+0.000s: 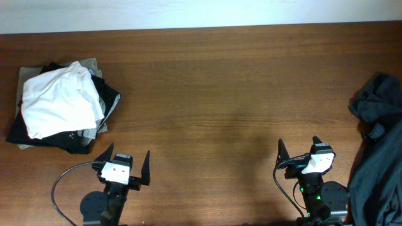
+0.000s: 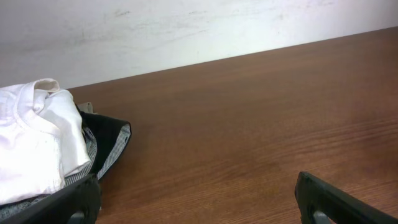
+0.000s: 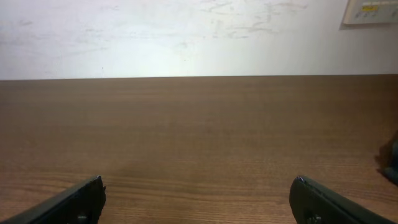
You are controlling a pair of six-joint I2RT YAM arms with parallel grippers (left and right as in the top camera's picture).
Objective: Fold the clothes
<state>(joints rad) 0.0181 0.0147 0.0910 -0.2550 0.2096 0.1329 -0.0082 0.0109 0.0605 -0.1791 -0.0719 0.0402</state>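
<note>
Left gripper (image 1: 129,152), right gripper (image 1: 298,143): fingers spread, empty. Soft white shirt (image 1: 59,100) atop dark stack (image 1: 110,97). Wall label (image 3: 370,10) illegible.

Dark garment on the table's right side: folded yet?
Unfolded. The dark garment lies bunched in an irregular heap with loose creases, partly out of frame, apart from the right gripper.

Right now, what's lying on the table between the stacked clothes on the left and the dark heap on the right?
Nothing: only bare table separates the stack from the dark heap, clearest in the overhead view.
</note>
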